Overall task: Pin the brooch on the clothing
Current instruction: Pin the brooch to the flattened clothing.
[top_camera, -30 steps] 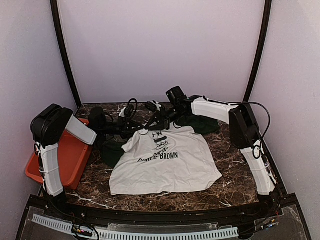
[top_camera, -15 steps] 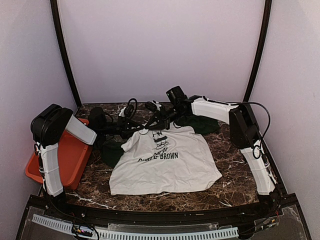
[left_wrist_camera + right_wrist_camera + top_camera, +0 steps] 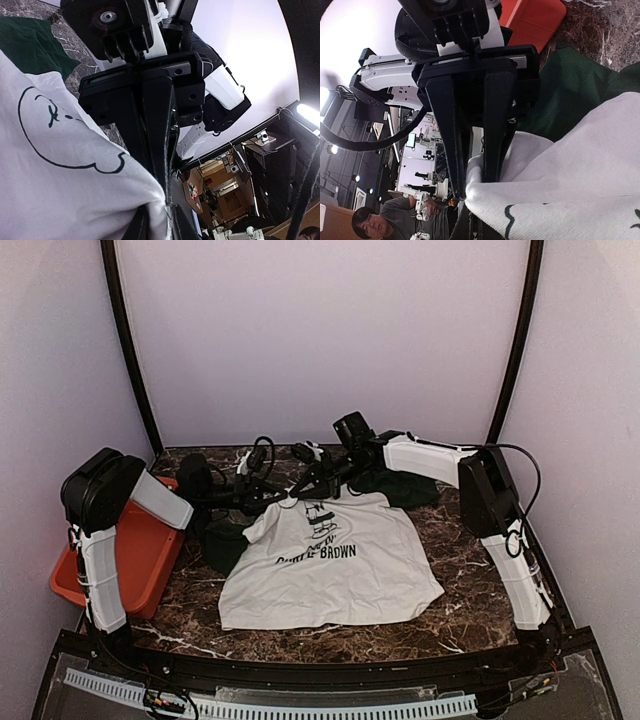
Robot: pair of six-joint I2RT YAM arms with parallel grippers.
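Note:
The clothing [image 3: 330, 560], a white T-shirt with dark green sleeves [image 3: 225, 545] and a black print, lies spread on the marble table. Both grippers meet at its upper left chest, where a fold is lifted. My left gripper [image 3: 283, 498] is part open on this white fold [image 3: 60, 190]; the right wrist view shows the right gripper's black fingers [image 3: 447, 130] either side of the cloth [image 3: 580, 170]. My right gripper [image 3: 303, 490] is shut, its fingers [image 3: 150, 130] pinching the same fold from the side. The brooch cannot be made out in any view.
An orange tray [image 3: 140, 550] sits at the table's left edge beside the left arm. The marble table [image 3: 470, 580] is enclosed by pale walls and two black posts. The shirt's right green sleeve [image 3: 400, 488] lies under the right arm.

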